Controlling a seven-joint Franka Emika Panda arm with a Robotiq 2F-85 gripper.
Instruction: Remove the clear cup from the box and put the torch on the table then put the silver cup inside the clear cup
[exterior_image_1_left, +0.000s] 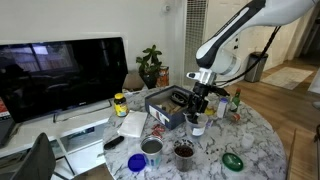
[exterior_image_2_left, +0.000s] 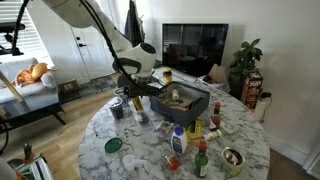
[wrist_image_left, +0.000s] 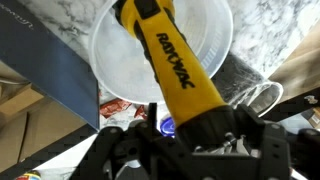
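With the torch (wrist_image_left: 178, 65) between your gripper's open fingers, wrist view: it points away from the fingers, over the clear cup (wrist_image_left: 115, 55) | exterior views: your gripper (exterior_image_1_left: 203, 100) (exterior_image_2_left: 135, 92) hangs low, the box (exterior_image_1_left: 160, 113) (exterior_image_2_left: 196, 106) just beside the fingers.

We log both exterior views: raised, mid-distance, facing table (exterior_image_1_left: 262, 140) (exterior_image_2_left: 140, 132) from different sides, sharing it. Wrist view: very close, looking down past gripper (wrist_image_left: 190, 128).
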